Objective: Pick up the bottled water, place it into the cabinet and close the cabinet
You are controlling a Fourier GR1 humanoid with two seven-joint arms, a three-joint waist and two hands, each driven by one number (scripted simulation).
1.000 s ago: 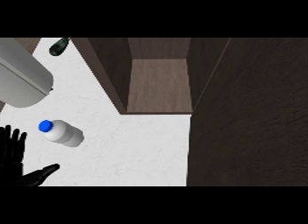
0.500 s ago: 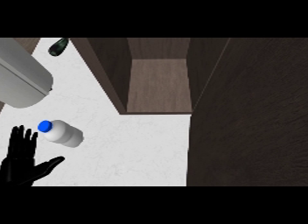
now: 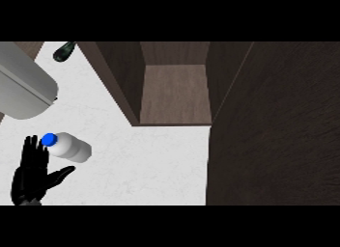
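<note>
- My bench (image 3: 151, 159) is white, smooth, faintly marbled like stone.
- The cabinet (image 3: 174, 91) looks like dark matt wood with visible grain.
- The bottled water (image 3: 71, 147) looks like pale plastic with a glossy blue cap.
- My left hand (image 3: 32, 181) is matt black.

Bare counter (image 3: 151, 164) ahead; cabinet (image 3: 174, 91) mouth unobstructed; door (image 3: 280, 125) walls right.
</note>
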